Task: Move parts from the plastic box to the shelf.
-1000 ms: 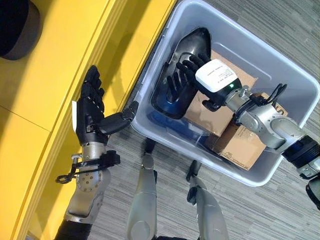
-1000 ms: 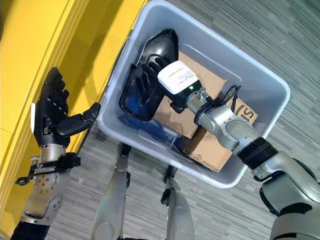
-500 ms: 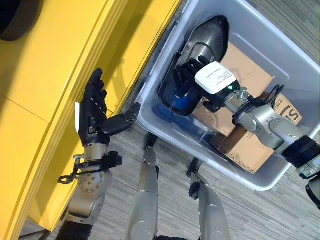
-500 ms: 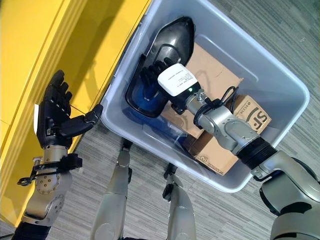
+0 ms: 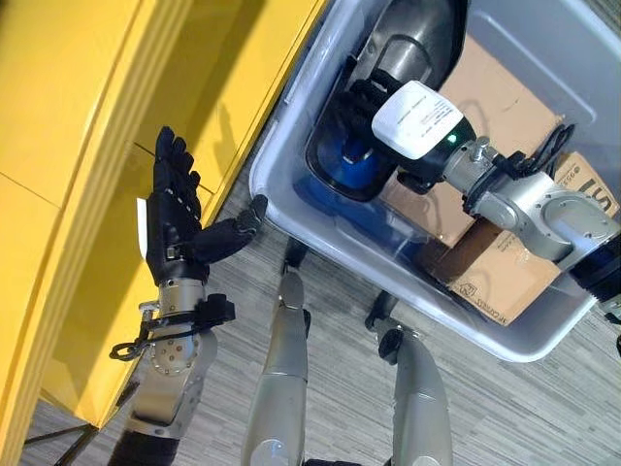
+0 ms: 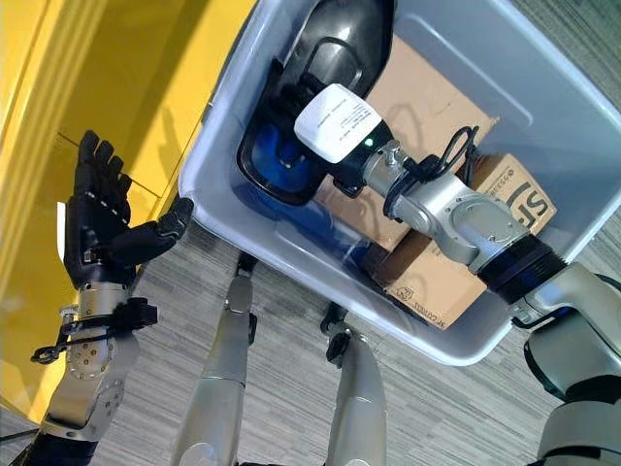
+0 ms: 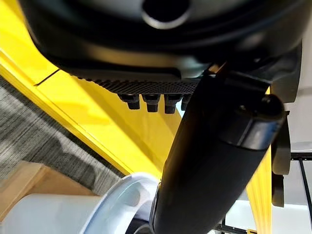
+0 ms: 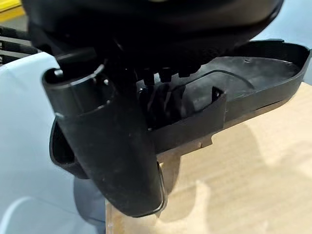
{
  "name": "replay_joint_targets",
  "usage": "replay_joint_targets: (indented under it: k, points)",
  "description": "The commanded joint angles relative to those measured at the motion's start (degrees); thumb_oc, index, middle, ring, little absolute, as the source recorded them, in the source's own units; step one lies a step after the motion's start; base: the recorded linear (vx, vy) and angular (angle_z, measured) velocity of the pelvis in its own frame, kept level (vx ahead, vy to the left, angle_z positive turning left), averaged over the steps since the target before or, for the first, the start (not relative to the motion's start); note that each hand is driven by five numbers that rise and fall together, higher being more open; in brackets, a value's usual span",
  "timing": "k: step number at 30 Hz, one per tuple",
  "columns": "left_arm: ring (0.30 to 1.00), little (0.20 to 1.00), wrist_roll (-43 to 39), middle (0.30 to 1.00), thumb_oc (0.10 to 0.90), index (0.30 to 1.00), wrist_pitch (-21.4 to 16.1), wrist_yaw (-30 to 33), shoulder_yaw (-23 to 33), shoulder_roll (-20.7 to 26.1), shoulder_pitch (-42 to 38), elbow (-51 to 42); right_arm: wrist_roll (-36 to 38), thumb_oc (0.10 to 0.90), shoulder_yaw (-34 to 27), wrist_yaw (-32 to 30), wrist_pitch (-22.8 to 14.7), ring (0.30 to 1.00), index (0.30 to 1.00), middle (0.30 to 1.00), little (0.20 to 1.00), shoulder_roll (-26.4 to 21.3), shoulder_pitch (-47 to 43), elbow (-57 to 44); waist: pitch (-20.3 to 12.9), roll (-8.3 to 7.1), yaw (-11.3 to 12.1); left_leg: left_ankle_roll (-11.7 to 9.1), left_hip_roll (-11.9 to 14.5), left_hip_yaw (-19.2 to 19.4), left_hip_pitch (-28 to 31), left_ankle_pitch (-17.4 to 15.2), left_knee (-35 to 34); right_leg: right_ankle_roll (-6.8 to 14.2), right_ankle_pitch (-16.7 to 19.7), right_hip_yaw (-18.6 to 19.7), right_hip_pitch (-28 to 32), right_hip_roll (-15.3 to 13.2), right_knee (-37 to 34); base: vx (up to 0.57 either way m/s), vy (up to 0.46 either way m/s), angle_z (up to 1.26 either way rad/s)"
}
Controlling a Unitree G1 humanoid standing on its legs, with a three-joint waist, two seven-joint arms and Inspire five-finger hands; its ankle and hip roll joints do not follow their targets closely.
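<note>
A black plastic shell part (image 5: 422,44) lies in the grey plastic box (image 5: 267,146), leaning on its left wall. My right hand (image 5: 361,97) reaches into the shell. Its fingers are spread inside the hollow, and its thumb (image 8: 112,146) presses on the outside of the shell's side wall (image 8: 253,68). My left hand (image 5: 173,218) is held up open, palm to the box, between the yellow shelf (image 5: 87,126) and the box's near corner. Its thumb (image 7: 214,161) points at the box's rim and holds nothing.
Inside the box, a flat cardboard box (image 5: 495,78) lies beside the shell and a smaller carton (image 5: 495,272) stands at the near wall. A blue piece (image 5: 354,165) shows under the shell. Grey striped floor lies between shelf and box.
The camera has shifted. My right hand's fingers, spread over the shell a second ago, have come lower, still spread. My left hand stays open in the same pose.
</note>
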Motion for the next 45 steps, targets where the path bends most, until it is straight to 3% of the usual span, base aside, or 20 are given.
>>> replay_joint_targets:
  k: [1, 3, 4, 5, 16, 21, 22, 27, 31, 36, 39, 45]
  points:
    - [1.0, 1.0, 3.4, 1.0, 0.9, 1.0, -6.3, 0.2, 1.0, -1.4, -0.6, -8.4, -6.7, 0.9, 7.7, 0.4, 5.0, 1.0, 1.0, 1.0, 1.0, 2.9, -1.0, 15.8, -0.2, 3.2, 2.1, 0.8, 0.2, 1.3, -4.5, -4.7, 4.4, 1.5, -0.3, 2.1, 10.1, 2.3, -9.6, 0.0, 0.026, 0.05]
    - [1.0, 1.0, 3.6, 1.0, 0.9, 1.0, -6.3, 0.2, 0.7, -1.5, -1.0, -8.1, -7.4, 0.871, 8.3, 0.6, 5.0, 0.959, 0.959, 0.959, 0.959, 3.5, -0.6, 17.9, -0.2, 3.28, 2.0, 0.9, 0.2, 1.4, -5.1, -4.9, 5.0, 1.5, -0.4, 2.1, 9.5, 2.2, -9.2, 0.0, 0.025, 0.04]
    - [1.0, 1.0, 3.5, 1.0, 0.9, 1.0, -6.2, 0.2, 0.4, -1.6, -1.2, -8.0, -7.7, 0.476, 8.6, 1.1, 5.0, 0.407, 0.407, 0.407, 0.407, 3.8, -0.1, 18.6, -0.2, 3.31, 1.9, 0.9, 0.1, 1.4, -5.2, -5.0, 5.1, 1.4, -0.6, 2.1, 9.4, 2.3, -9.0, 0.0, 0.0, 0.0]
    - [1.0, 1.0, 3.6, 1.0, 0.9, 1.0, -6.1, 0.2, 0.3, -1.6, -1.3, -7.9, -8.1, 0.4, 8.9, 1.5, 4.9, 0.3, 0.3, 0.3, 0.3, 3.9, 0.0, 18.9, -0.2, 3.32, 1.9, 0.9, 0.1, 1.5, -5.1, -5.0, 5.2, 1.4, -0.6, 2.1, 9.4, 2.2, -8.9, 0.0, 0.0, 0.0]
    - [1.0, 1.0, 4.1, 1.0, 0.9, 1.0, -5.6, 0.6, -0.9, -1.7, -3.7, -6.8, -8.7, 0.4, 7.1, 0.9, 5.2, 0.3, 0.3, 0.3, 0.3, 4.6, 4.0, 19.4, -0.2, 2.95, 0.8, 0.6, 0.0, 1.9, -3.2, -4.8, 4.7, 1.2, -0.8, 2.1, 10.7, 2.0, -8.9, -0.01, 0.002, 0.01]
    - [1.0, 1.0, 3.9, 1.0, 0.9, 1.0, -5.2, 0.7, -1.2, -1.5, -4.3, -6.2, -8.6, 0.4, 4.3, -0.5, 5.9, 0.3, 0.3, 0.3, 0.3, 4.4, 6.9, 18.0, -0.2, 2.6, 0.5, 0.8, 0.2, 2.3, -1.2, -5.3, 5.2, 1.1, -0.9, 2.3, 12.5, 1.9, -8.9, -0.03, 0.019, 0.02]
    - [1.0, 1.0, 3.9, 1.0, 0.9, 1.0, -5.1, 0.6, -1.0, -1.3, -5.1, -6.2, -7.0, 0.4, 2.2, -1.4, 5.7, 0.3, 0.3, 0.3, 0.3, 3.9, 7.6, 15.8, -0.2, 2.68, 0.5, 1.2, 0.6, 2.7, -1.1, -3.8, 4.9, 1.1, 0.5, 1.7, 12.5, 1.8, -9.4, -0.09, 0.049, 0.03]
    - [1.0, 1.0, 3.2, 1.0, 0.9, 1.0, -4.9, 0.3, -0.9, -1.1, -4.9, -5.7, -4.6, 0.4, -3.2, -2.6, 5.2, 0.3, 0.3, 0.3, 0.3, 2.0, 12.1, 9.5, -0.2, 2.26, 0.1, 1.4, 1.2, 3.2, 2.1, -3.9, 4.5, 1.2, 0.9, 1.8, 15.8, 1.7, -11.1, -0.04, 0.016, 0.0]
    - [1.0, 1.0, 3.0, 1.0, 0.9, 1.0, -4.4, 0.1, -0.3, -0.7, -4.7, -5.2, -1.4, 0.4, -10.7, -4.6, 4.8, 0.3, 0.3, 0.3, 0.3, 0.5, 17.2, 2.7, -0.2, 2.03, -0.4, 1.4, 1.7, 3.8, 6.4, -3.9, 3.6, 1.5, 1.5, 2.1, 19.8, 1.6, -13.1, -0.02, 0.01, -0.05]
    - [1.0, 1.0, 2.3, 1.0, 0.9, 1.0, -3.3, -1.3, 2.2, -0.6, -4.4, -5.1, 13.8, 0.4, -29.2, -6.4, 2.4, 0.3, 0.3, 0.3, 0.3, 1.9, 29.5, -11.2, -0.2, 1.45, -2.2, 1.5, 3.0, 5.4, 16.9, -4.0, 0.9, 2.2, 3.0, 2.7, 29.5, 1.5, -17.9, 0.01, 0.012, -0.09]
    - [1.0, 1.0, 1.8, 1.0, 0.9, 1.0, -2.9, -2.3, 4.2, 0.1, -3.8, -5.2, 18.4, 0.4, -36.1, -5.9, 0.7, 0.3, 0.3, 0.3, 0.3, 1.2, 34.6, -16.8, -0.2, 1.21, -2.7, 1.6, 3.4, 6.0, 22.1, -4.2, -0.2, 2.6, 3.9, 2.9, 34.8, 1.5, -20.5, 0.03, 0.0, -0.18]
    - [1.0, 1.0, 0.8, 1.0, 0.9, 1.0, -2.1, -5.1, 6.0, 0.9, -1.3, -4.7, 26.0, 0.4, -44.5, -3.9, -1.6, 0.3, 0.3, 0.3, 0.3, 0.8, 42.0, -23.6, -5.6, -0.04, -3.8, 1.7, 4.8, 7.3, 27.8, -4.7, -1.8, 3.4, 6.1, 3.5, 41.0, 1.9, -25.7, 0.06, -0.006, -0.21]
